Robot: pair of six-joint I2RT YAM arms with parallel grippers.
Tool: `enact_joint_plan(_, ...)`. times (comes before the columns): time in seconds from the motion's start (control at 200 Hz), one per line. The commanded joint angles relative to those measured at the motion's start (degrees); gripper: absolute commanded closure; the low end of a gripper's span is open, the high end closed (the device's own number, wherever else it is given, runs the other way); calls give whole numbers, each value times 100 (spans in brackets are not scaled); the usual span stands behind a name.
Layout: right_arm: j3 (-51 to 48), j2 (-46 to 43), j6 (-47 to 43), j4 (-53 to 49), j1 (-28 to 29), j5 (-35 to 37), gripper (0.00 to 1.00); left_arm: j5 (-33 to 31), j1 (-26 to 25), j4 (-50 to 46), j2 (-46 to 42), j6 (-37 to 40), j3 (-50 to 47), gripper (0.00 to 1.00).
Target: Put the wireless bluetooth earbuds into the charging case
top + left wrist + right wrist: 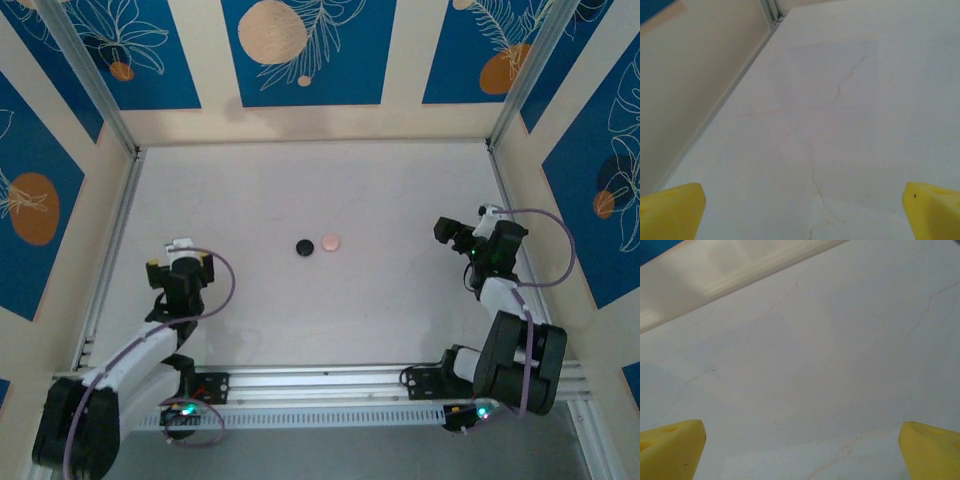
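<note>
Black charging case (304,247) lies mid-table just beside a pink disc (330,243) in the top view. The wrist cameras show veined white tabletop (840,125) between the wide-spread yellow fingers of the left gripper (802,205) and right gripper (802,440).

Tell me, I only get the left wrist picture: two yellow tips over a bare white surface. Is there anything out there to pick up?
Observer: Yes. From above, a small round black charging case lies near the middle of the table, ahead and to the right of the left tool.
Operator: Anything next to it?
Observer: A pink disc of similar size sits just to its right; I cannot tell whether they touch.
Operator: And the other arm?
Observer: The right tool hovers near the table's right edge, jaws wide apart.
</note>
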Motion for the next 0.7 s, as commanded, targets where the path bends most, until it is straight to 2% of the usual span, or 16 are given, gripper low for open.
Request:
enact_joint_plan(0.0,63,322,-2,1020,138,-223,1,333,103,2253,546,386,-257,0)
enact_joint_plan(0.11,286,560,-177,1059,321,-142,1,731,170,3981,1628,688,-376,0)
enact_joint_plan(0.17,377,635,-240,1058,399,-38,1,1030,187,5223,2538,838,-371,0)
enact_joint_plan(0.235,412,720,-337,1205,490,84,1,1590,201,6067,3723,983,-167,0)
enact_joint_plan(0.285,476,831,-345,1284,503,95,1,2033,177,5526,3886,1183,192,0)
enact_joint_plan(0.33,621,898,-398,1098,504,44,1,1745,250,5378,3909,1019,313,0)
enact_joint_plan(0.44,825,636,-803,348,606,192,1,1965,575,4206,3703,627,751,0)
enact_joint_plan(0.495,787,409,-902,20,601,320,1,2193,747,3305,3621,432,1117,0)
enact_joint_plan(0.545,690,198,-938,-185,579,388,1,2361,871,3642,3639,375,972,0)
enact_joint_plan(0.695,276,-282,-861,-142,534,384,1,2372,877,3572,3614,371,984,0)
